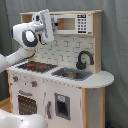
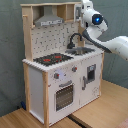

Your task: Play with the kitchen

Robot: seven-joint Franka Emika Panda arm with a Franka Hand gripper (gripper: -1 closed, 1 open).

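Kitchen (image 1: 75, 85): keypad panel (image 1: 82, 23) only 1st exterior view; jaws state unclear.

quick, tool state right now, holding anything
Tool: cannot be told; it is raised in front of the toy kitchen's upper shelf, toward the sink side.

One kitchen (image 1: 65, 75), one faucet (image 1: 84, 60), one oven door (image 2: 64, 95), one robot arm (image 2: 102, 37)
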